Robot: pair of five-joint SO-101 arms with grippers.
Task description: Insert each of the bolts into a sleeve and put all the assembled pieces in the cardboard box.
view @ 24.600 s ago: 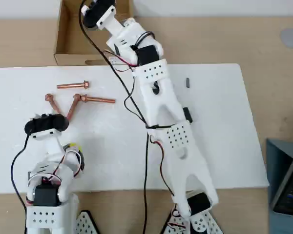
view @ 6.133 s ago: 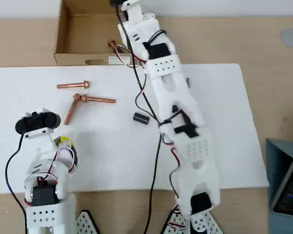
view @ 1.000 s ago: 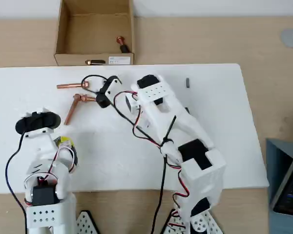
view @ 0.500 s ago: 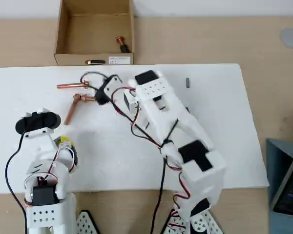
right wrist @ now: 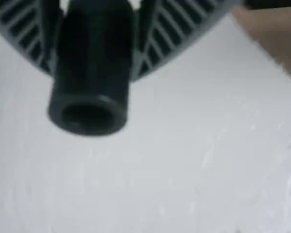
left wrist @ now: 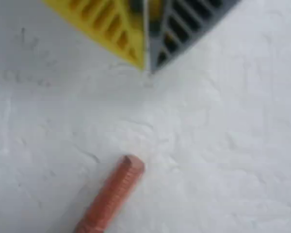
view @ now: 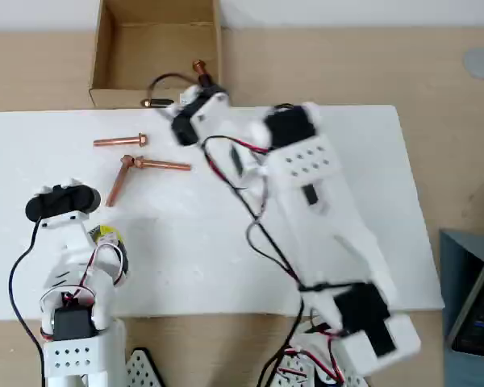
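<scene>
Right gripper: hung over the mat, in front of and to the right of the box, its fingers pinching a black sleeve whose open bore faced the wrist camera.
Left gripper: its yellow and grey fingers were pressed together with nothing between them, the tip low over the mat and well apart from the box.
Bolts: three copper ones lay loose on the mat in front of the box. The first bolt was nearest it, the second bolt just beyond, and the third bolt lay slanted and farthest off. The third's threaded end was near the left gripper's tip, not touching.
Box: an assembled piece lay inside by the right wall.
Mat: white, along the box's front.
</scene>
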